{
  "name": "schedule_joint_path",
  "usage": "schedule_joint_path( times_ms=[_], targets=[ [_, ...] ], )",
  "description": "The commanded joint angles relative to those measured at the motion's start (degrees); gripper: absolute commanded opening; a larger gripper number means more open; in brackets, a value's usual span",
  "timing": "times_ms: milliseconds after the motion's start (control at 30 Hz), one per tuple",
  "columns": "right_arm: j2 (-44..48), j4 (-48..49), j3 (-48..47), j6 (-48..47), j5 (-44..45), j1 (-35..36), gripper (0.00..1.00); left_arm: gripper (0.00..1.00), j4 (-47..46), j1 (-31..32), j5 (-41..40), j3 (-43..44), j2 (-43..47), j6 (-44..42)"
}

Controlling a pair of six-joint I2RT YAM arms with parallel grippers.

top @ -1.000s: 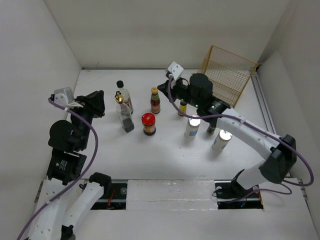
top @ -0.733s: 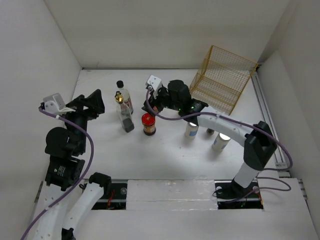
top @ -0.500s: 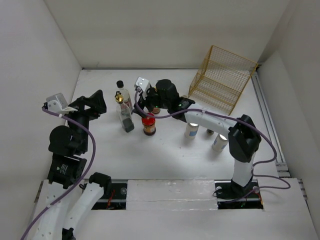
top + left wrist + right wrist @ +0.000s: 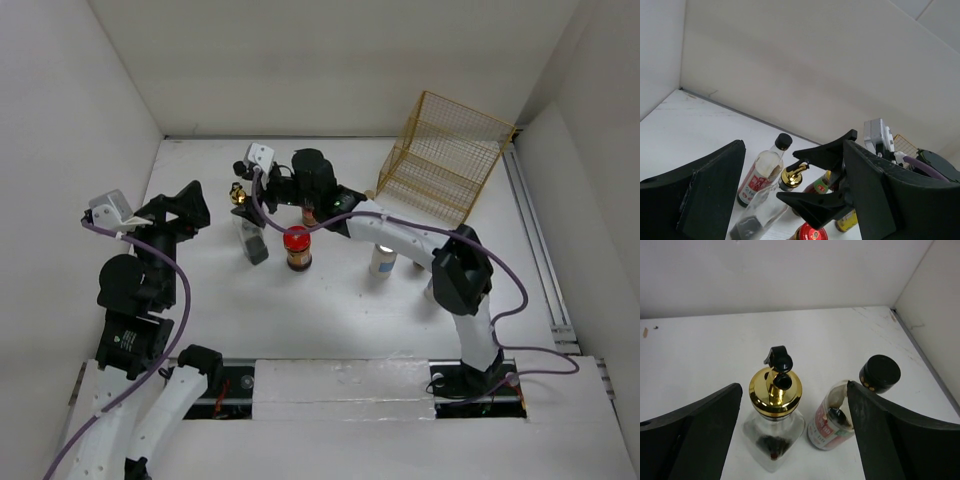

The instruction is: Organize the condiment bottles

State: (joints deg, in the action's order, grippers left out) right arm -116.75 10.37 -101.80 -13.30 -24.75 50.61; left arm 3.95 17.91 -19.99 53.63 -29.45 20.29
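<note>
Right arm has swung left from the gold wire basket (image 4: 445, 150); its end effector (image 4: 794, 385), fingers apart, frames the upright gold-capped clear glass bottle (image 4: 775, 410) standing on the white table (image 4: 700, 340) straight ahead; left end effector (image 4: 197, 208), likewise apart, hangs farther off.

- Left gripper (image 4: 794, 145) has its fingers wide apart.
- Black-capped bottle (image 4: 765, 167) and gold-capped bottle (image 4: 792, 176) stand left of the table's centre.
- Right gripper (image 4: 815, 177) is spread just beside them.
</note>
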Motion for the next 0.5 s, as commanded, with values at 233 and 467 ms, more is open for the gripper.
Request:
schedule_joint_path(
  times_ms=[233, 467],
  targets=[
    [-4.72, 13.35, -4.02, 6.88, -4.60, 0.02, 0.64, 0.74, -3.33, 0.11, -0.05, -0.28, 0.45, -0.08],
    [-2.01, 21.35, 1.32, 11.26, -4.08, 0.02, 0.15, 0.74, -3.33, 0.11, 1.09, -0.80, -0.08, -0.08]
  ],
)
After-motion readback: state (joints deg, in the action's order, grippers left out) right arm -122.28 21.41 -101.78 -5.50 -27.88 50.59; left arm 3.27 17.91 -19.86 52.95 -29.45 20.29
